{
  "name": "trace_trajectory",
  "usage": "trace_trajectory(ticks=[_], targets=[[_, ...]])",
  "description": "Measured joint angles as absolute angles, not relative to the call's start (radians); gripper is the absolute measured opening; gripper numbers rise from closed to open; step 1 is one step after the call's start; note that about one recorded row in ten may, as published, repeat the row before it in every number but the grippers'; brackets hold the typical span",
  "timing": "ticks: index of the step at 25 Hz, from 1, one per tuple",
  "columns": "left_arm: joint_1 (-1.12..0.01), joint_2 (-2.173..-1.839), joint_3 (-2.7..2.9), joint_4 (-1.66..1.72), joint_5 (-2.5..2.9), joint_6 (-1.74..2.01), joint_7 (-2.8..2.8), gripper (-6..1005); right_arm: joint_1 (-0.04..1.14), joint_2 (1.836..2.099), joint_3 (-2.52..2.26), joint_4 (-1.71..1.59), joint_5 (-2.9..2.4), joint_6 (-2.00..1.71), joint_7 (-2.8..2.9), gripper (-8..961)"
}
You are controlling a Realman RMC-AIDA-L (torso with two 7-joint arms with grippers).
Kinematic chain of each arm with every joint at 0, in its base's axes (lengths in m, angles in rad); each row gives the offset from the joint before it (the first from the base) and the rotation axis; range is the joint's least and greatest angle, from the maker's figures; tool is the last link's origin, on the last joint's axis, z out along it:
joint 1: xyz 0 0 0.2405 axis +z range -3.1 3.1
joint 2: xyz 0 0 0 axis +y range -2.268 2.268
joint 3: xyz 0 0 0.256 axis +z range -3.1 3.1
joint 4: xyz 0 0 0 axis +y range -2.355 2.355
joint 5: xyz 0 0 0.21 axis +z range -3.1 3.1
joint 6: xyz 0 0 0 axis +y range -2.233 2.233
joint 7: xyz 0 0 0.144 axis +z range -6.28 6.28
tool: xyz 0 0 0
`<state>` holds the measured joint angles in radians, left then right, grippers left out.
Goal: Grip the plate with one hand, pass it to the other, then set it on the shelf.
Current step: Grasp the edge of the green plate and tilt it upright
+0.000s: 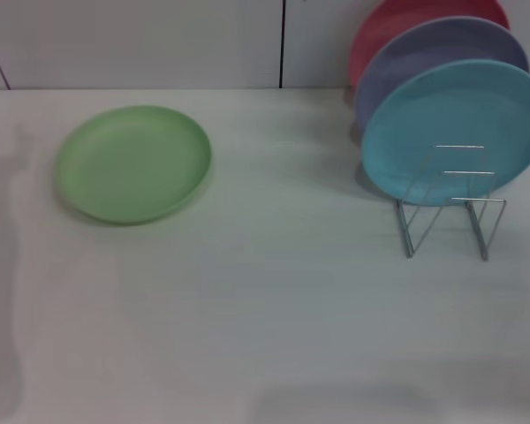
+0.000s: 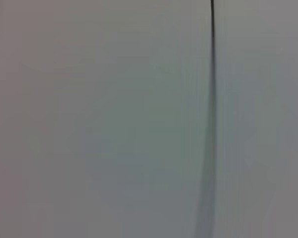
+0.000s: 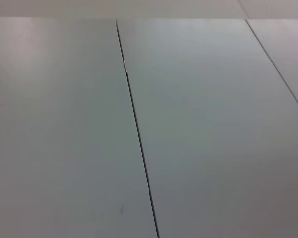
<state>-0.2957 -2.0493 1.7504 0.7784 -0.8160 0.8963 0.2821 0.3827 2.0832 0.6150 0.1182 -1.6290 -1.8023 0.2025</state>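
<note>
The light green plate [image 1: 133,163] lies flat on the white table at the left. The silver wire shelf [image 1: 449,212] stands at the right. It holds a turquoise plate [image 1: 455,132] at the front, a lavender plate [image 1: 424,62] behind it and a red plate [image 1: 397,26] at the back, all upright. Neither gripper shows in any view. Both wrist views show only plain grey-white panels with a dark seam.
The white table [image 1: 274,291] spreads across the head view, with a wall [image 1: 159,40] of white panels along its back edge. The rack's front wire loops [image 1: 477,221] stand free in front of the turquoise plate.
</note>
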Motion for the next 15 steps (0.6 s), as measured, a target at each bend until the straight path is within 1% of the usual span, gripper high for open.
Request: trace_trajectory(ticks=[1,2,5,7,8,10,15], targets=[[-0.294,-2.044,1.716,0.787,-0.648,0.776,0.044,862,0.383,2.083,0.615,0.118,-1.629,-1.802,0.202,727],[-0.294,-2.044,1.716,0.787,-0.648,0.776,0.044,862,0.383,2.083,0.615,0.118,-1.629,-1.802,0.202,727],[-0.294,-2.054,1.684,0.856,-0.485,0.568,-0.132,862,0.384,2.083,0.615,0.118,-1.629,-1.802,0.202,728],[-0.297,-2.059,1.676,0.919,-0.440,0.395,-0.151,862,0.384,2.083,0.614,0.118,-1.629,-1.802,0.202,729],[-0.314,-2.059,1.664,0.966,-0.428,0.224,-0.116,862,0.384,2.083,0.613,0.118,-1.629,-1.800,0.202,729],[-0.321,-2.058,1.658,0.977,-0.427,0.170,-0.104,861,0.383,2.083,0.613,0.118,-1.629,-1.798,0.202,729],[-0.361,-2.059,1.579,1.043,-0.424,-0.114,-0.008,860,0.385,2.083,0.608,0.118,-1.629,-1.792,0.202,729]])
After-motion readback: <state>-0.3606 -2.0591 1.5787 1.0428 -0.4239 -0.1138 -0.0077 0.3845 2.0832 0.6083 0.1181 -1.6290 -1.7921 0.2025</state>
